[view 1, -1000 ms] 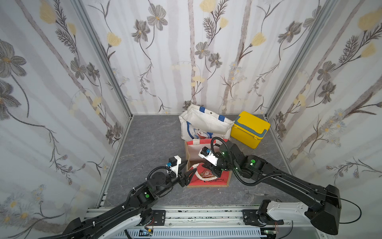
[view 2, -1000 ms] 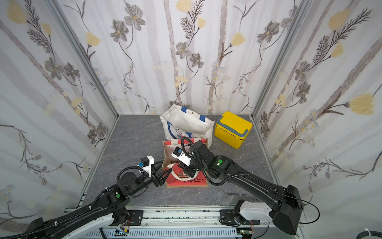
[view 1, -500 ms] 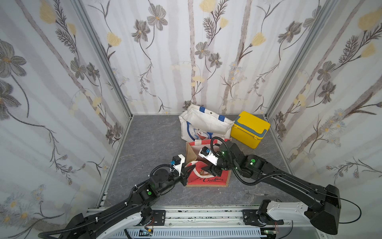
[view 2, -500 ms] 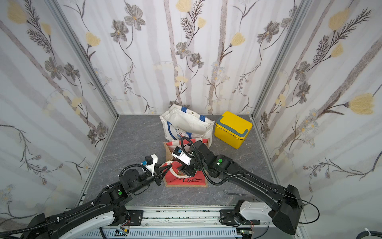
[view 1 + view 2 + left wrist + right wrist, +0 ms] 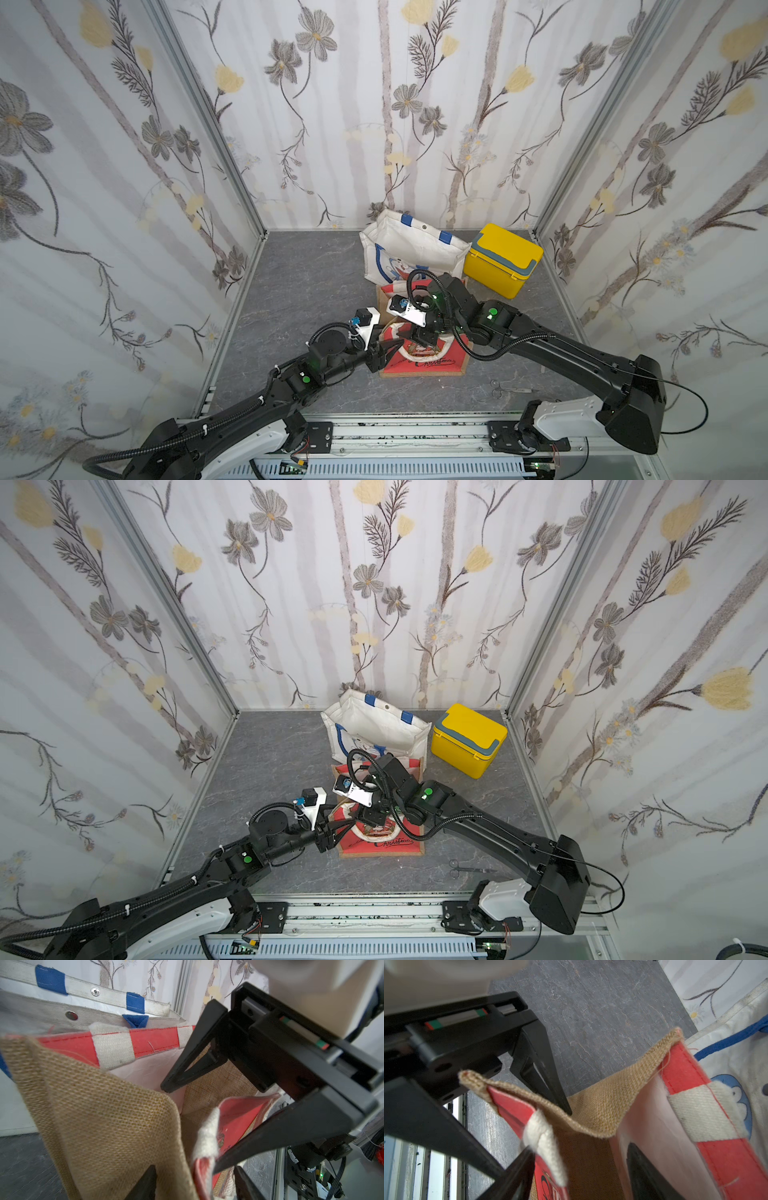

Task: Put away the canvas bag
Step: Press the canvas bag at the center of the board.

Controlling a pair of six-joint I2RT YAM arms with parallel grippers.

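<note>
Right now both my hands are at the top of the canvas bag (image 5: 424, 362). It is red in front and brown on the sides, with white straps. It sits near the middle of the gray table (image 5: 307, 282), and its mouth is open. Its back edge is right up against a white bag (image 5: 411, 249) with blue straps. A yellow box (image 5: 503, 257) stands beside the white bag, on my right, close to the back wall.

My left hand (image 5: 536, 1142) is open. Its two fingers stand apart, and a brown corner fold of the canvas bag sits between them. They are not pinching it.

My right hand (image 5: 191, 1129) is open wide too. One finger pokes down inside the bag. The other is outside the red front, next to a white strap (image 5: 205, 1142). Neither hand is holding anything.

A small pair of scissors (image 5: 509, 388) lies flat on the table near the front, well apart from the bags.
</note>
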